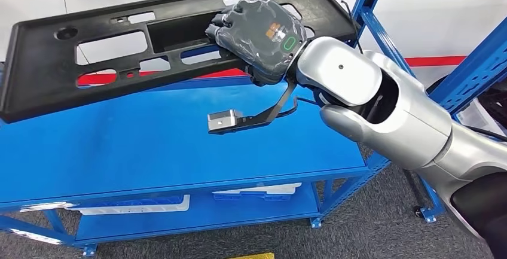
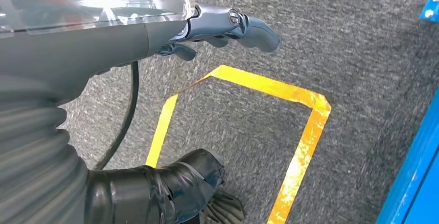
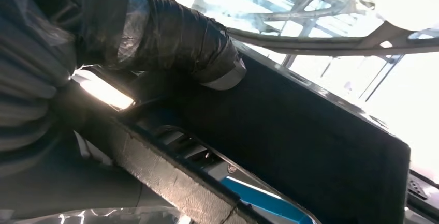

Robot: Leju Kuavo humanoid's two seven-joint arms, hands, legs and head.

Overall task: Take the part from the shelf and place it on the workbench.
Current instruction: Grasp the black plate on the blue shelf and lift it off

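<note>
Part: the long black plastic part (image 1: 149, 46), a panel with many cutouts, is tilted above the blue shelf (image 1: 149, 145), its left end low near the shelf top, its right end raised.
Right robot hand: the right robot hand (image 1: 257, 34) grips the part near its right end, fingers hooked into a rectangular opening; in the right wrist view the thumb (image 3: 171, 40) presses on the part's dark face (image 3: 310, 146).
Left robot hand: the left robot hand (image 2: 228, 27) hangs over grey carpet (image 2: 362, 53) with yellow tape lines (image 2: 305, 131), holding nothing, fingers loosely curled.
Step, as I judge it: lifting the part off the shelf; the workbench is not reached.
Risk: a one-sided grip on a long part may let it swing or slip.
Risk: the low left end or raised right end could catch the shelf's blue post (image 1: 373, 2).
</note>
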